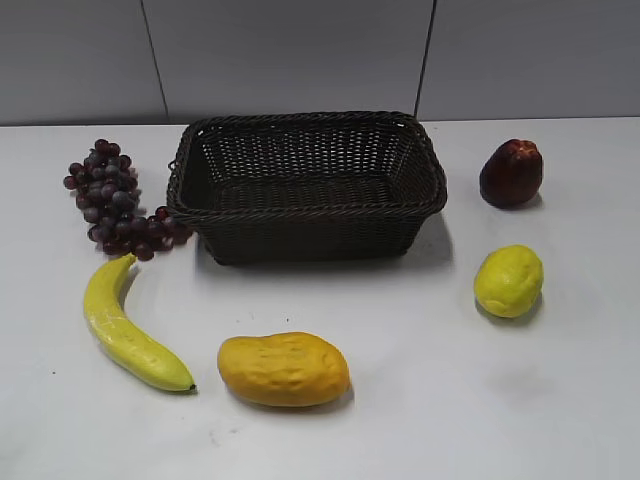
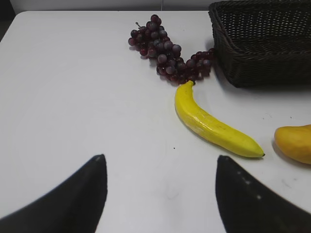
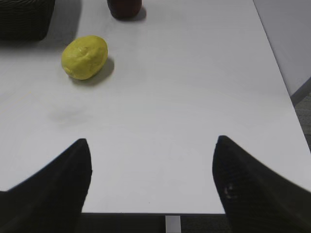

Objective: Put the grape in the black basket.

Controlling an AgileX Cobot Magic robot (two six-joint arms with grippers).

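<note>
The grape [image 1: 115, 200] is a dark purple bunch lying on the white table just left of the black basket [image 1: 305, 185], its lower end near the basket's left wall. It also shows in the left wrist view [image 2: 167, 51], left of the basket [image 2: 265, 41]. The basket stands empty at the back middle. My left gripper [image 2: 159, 158] is open and empty, well short of the grape, over bare table. My right gripper [image 3: 152, 141] is open and empty near the table's front right edge. Neither gripper shows in the exterior view.
A yellow banana [image 1: 125, 325] lies in front of the grape, also in the left wrist view [image 2: 211, 124]. An orange mango [image 1: 284, 369] lies front middle. A lemon [image 1: 508, 280] and a dark red fruit [image 1: 511, 173] sit right of the basket. The table edge [image 3: 194, 213] is close under the right gripper.
</note>
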